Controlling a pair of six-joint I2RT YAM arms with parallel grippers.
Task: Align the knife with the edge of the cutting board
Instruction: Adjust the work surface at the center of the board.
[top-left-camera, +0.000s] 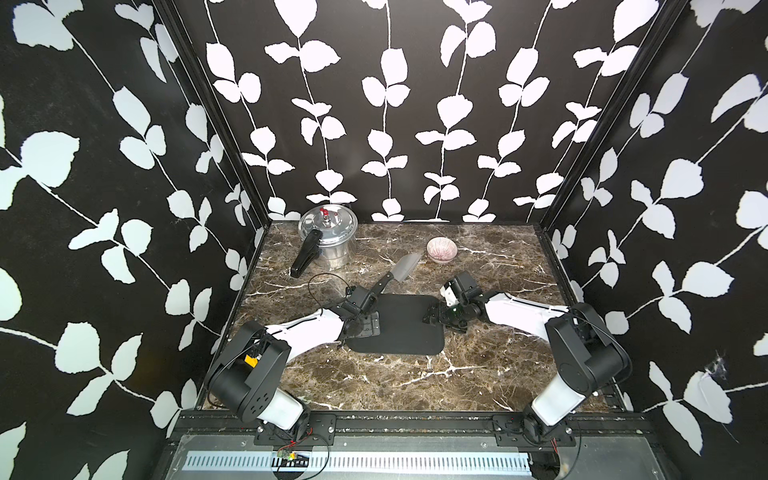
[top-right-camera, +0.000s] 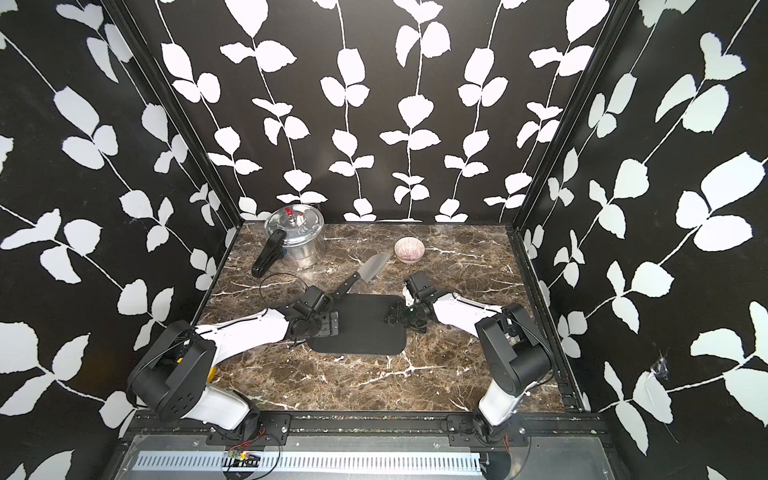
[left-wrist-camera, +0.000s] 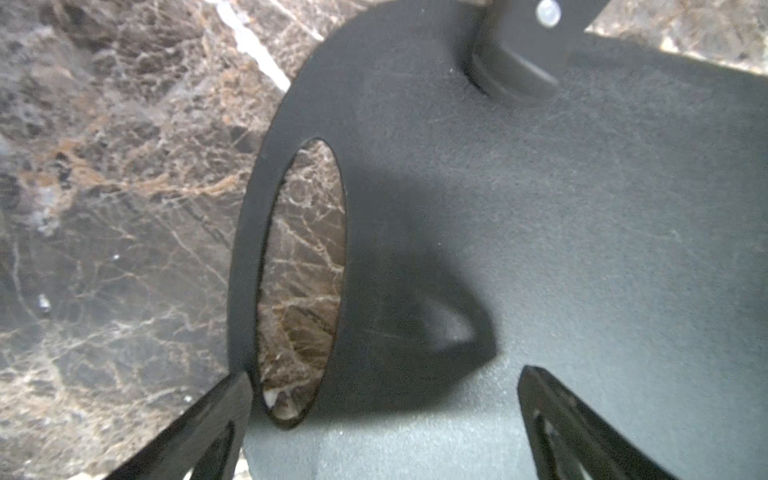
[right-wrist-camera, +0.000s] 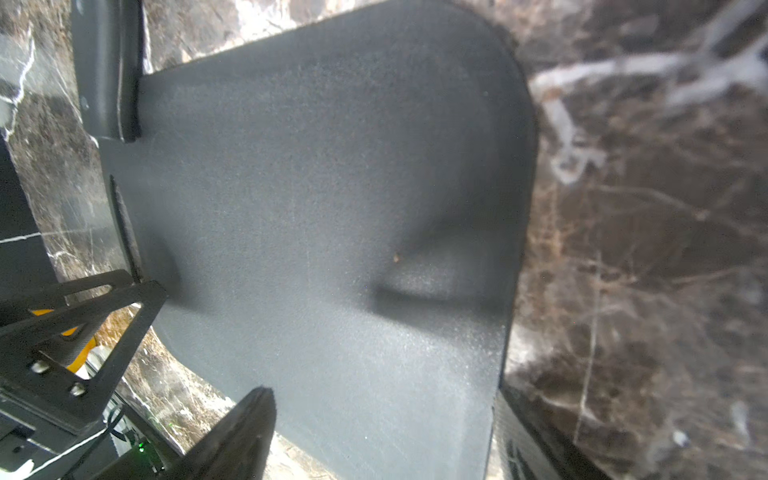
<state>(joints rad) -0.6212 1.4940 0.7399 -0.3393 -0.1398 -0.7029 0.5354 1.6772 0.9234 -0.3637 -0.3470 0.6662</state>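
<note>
Lying just beyond the wide-open left gripper (left-wrist-camera: 384, 372), the knife (top-left-camera: 395, 272) overlaps the cutting board (top-left-camera: 403, 328); right gripper (right-wrist-camera: 382, 395) also spread.

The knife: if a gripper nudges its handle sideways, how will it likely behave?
The knife looks stiff, probably pivoting as one piece. Its broad blade lies flat on the smooth marble tabletop, so it likely slides, not rolls.

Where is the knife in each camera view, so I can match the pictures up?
In a top view: the knife lies slanted mid-table, just behind the cutting board.
In a top view: the knife again, slightly further left in the picture.
Left wrist: only its handle end, at the picture's top edge.
Right wrist: only its handle, picture's upper left.
Shared landmark: the cutting board.
</note>
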